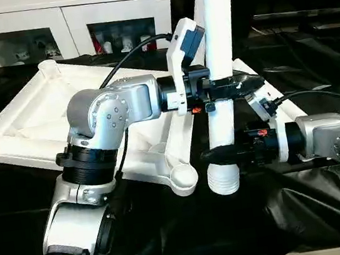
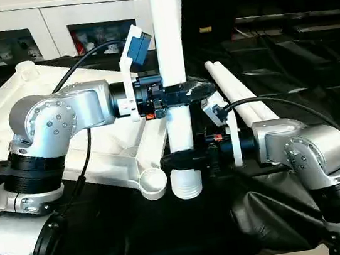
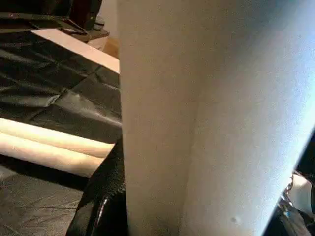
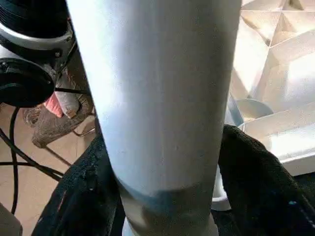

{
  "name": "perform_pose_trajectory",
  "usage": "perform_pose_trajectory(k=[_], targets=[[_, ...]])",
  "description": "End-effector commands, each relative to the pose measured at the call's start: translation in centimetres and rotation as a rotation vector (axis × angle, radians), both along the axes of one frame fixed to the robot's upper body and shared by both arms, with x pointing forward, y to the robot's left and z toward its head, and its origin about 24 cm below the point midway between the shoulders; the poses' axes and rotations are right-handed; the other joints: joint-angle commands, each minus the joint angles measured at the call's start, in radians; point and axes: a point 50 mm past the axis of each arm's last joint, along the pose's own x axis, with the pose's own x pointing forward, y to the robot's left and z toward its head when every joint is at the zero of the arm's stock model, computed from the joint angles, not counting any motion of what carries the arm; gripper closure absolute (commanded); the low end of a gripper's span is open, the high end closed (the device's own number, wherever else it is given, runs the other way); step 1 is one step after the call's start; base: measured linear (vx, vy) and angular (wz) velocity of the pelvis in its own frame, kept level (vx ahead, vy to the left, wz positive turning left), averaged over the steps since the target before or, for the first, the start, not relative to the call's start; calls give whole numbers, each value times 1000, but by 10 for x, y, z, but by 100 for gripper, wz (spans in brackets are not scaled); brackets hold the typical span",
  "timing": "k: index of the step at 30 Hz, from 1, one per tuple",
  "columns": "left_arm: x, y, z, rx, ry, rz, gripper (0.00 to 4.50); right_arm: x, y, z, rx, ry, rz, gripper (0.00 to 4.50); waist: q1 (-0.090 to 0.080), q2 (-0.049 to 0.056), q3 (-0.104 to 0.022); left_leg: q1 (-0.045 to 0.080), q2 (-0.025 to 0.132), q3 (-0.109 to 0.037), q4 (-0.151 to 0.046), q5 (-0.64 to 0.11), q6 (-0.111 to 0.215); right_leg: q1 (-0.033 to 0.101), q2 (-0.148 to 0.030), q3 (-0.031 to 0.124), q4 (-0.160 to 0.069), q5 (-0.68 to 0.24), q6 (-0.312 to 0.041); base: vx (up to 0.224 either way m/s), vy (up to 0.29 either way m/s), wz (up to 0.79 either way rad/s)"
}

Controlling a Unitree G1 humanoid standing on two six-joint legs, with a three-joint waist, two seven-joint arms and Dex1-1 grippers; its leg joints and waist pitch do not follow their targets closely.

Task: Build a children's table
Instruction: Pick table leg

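Black sheeting covers the worktop [image 1: 333, 206], where the upturned table top [image 1: 24, 126] lies at left and both tools, left tool [image 1: 224, 85] above right tool [image 1: 221, 155], clamp an upright leg [image 1: 217, 64], seemingly just beside the corner socket [image 1: 184, 179], so aligning and lowering comes next.

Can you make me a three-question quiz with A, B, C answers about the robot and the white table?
1. Where is the leg's ribbed end?
A. beside the near corner socket
B. inside that socket
C. lying on the cloth

2. How many spare legs lie on the black cloth?
A. none
B. two
C. five

3. How is the held leg standing?
A. flat
B. upside down in the top
C. upright

Answers: 1 A, the ribbed end hangs next to the empty socket. 2 B, two white tubes lie side by side. 3 C, the left claw and right claw grip it standing up.
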Motion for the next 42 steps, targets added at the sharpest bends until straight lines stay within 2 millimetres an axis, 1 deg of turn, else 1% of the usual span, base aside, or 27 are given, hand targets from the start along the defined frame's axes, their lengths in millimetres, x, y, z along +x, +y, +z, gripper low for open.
perform_pose_trajectory(k=[1, 16, 17, 20, 23, 25, 26, 28, 29, 30, 31, 32, 33, 34, 35, 36, 37, 38, 39, 40, 41, 42], targets=[[-4, -3, 6, -5, -24, -33, 277, -2, -4, -3, -42, 0, -10, 159, 0, -5, -77, 35, 65, -35, -60, -128, 10, 40, -83, 35, -75, -76, -261, 0, 0, 0], [-4, -3, 7, -6, -24, -38, 278, -3, -4, -5, -50, 5, -2, 159, 0, -4, -78, 36, 65, -35, -60, -127, 13, 40, -84, 35, -74, -72, -265, 0, 0, 0], [-4, -3, 7, -6, -24, -38, 278, -2, -4, -5, -48, 6, -3, 186, 0, -3, -76, 35, 65, -36, -60, -127, 13, 39, -84, 35, -74, -71, -265, 0, 0, 0], [-4, -2, 6, -5, -23, -39, 278, -2, -4, -5, -40, 10, -4, 198, 0, -4, -77, 36, 65, -35, -60, -131, 12, 40, -83, 35, -75, -72, -265, 0, 0, 0], [-4, -2, 6, -4, -24, -39, 278, -3, -3, -5, -33, 16, 0, 235, -1, -4, -76, 36, 65, -36, -60, -130, 12, 39, -83, 35, -74, -74, -265, 0, 0, 0], [-4, -2, 6, -3, -24, -38, 278, -3, -3, -5, -31, 17, -1, 241, 0, -3, -76, 35, 65, -36, -60, -132, 11, 40, -84, 35, -74, -75, -264, 0, 0, 0], [-4, -2, 6, -3, -24, -37, 278, -2, -3, -5, -31, 18, -2, 252, -1, -3, -77, 36, 66, -36, -61, -129, 11, 39, -83, 34, -74, -71, -264, 0, 0, 0], [-2, -2, 6, -2, -21, -20, 278, -2, -3, -5, -27, 17, -6, 254, -1, -3, -76, 36, 66, -36, -61, -133, 10, 39, -84, 34, -74, -72, -266, 0, 0, 0], [1, -3, 7, -37, 14, 10, 278, -2, -3, -4, -24, 13, -13, 255, -2, -5, -77, 34, 65, -34, -59, -130, 10, 40, -83, 35, -74, -63, -270, 0, 0, 0], [3, -3, 8, -49, 17, 23, 243, -2, -3, -4, -23, 11, -16, 255, 0, -4, -77, 35, 64, -35, -59, -130, 12, 41, -85, 35, -75, -65, -270, 0, 0, 0], [5, -2, 8, -61, 24, 40, 222, -1, -3, -4, -21, 5, -22, 256, 0, -4, -77, 35, 64, -35, -59, -132, 12, 40, -85, 35, -76, -70, -270, 0, 0, 0], [7, -2, 9, -75, 24, 51, 208, 0, -3, -4, -19, -2, -29, 258, 2, 0, -78, 35, 64, -37, -58, -130, 11, 42, -85, 34, -74, -71, -269, 0, 0, 0], [8, 0, 13, -126, 24, 53, 202, 1, -3, -3, -5, -16, -48, 259, -1, -3, -78, 35, 63, -35, -59, -130, 12, 40, -83, 35, -77, -67, -268, 0, 0, 0], [10, 1, 16, -164, 18, 62, 202, 3, -3, -3, 5, -27, -60, 259, 0, -3, -78, 34, 64, -36, -59, -131, 12, 41, -85, 34, -77, -67, -270, 0, 0, 0], [14, 4, 26, -288, -5, 115, 188, 7, -3, 0, 49, -64, -106, 259, 0, -5, -77, 31, 63, -35, -58, -138, 12, 42, -88, 34, -79, -66, -277, 0, 0, 0], [14, 4, 26, -288, -5, 115, 175, 7, -3, 0, 49, -64, -106, 259, 1, -5, -79, 32, 64, -36, -58, -139, 12, 43, -90, 34, -79, -64, -280, 0, 0, 0], [18, 8, 34, -379, -16, 159, 175, 10, -3, 4, 97, -77, -138, 259, 1, -6, -81, 32, 65, -37, -58, -131, 16, 45, -88, 33, -75, -46, -281, 0, 0, 0], [24, 17, 44, -522, 6, 222, 175, 13, -3, 10, 170, -97, -183, 259, 0, -5, -81, 30, 64, -36, -57, -128, 23, 44, -87, 32, -74, -28, -288, 0, 0, 0], [29, 23, 50, -598, 28, 268, 175, 15, -3, 13, 209, -102, -206, 259, 0, -5, -81, 31, 62, -35, -56, -129, 25, 43, -87, 32, -74, -22, -296, 0, 0, 0], [35, 32, 56, -688, 59, 323, 175, 17, -4, 17, 259, -115, -236, 259, 1, -4, -84, 32, 62, -36, -54, -129, 29, 44, -88, 30, -72, -9, -305, 0, 0, 0], [35, 32, 56, -688, 59, 323, 175, 17, -4, 17, 259, -115, -236, 259, 2, -5, -83, 32, 61, -37, -54, -130, 36, 45, -86, 30, -72, -4, -304, 0, 0, 0], [37, 39, 59, -727, 62, 349, 175, 18, -5, 19, 287, -126, -257, 259, 1, -4, -82, 32, 62, -37, -55, -127, 39, 44, -85, 30, -73, -14, -292, 0, 0, 0]])
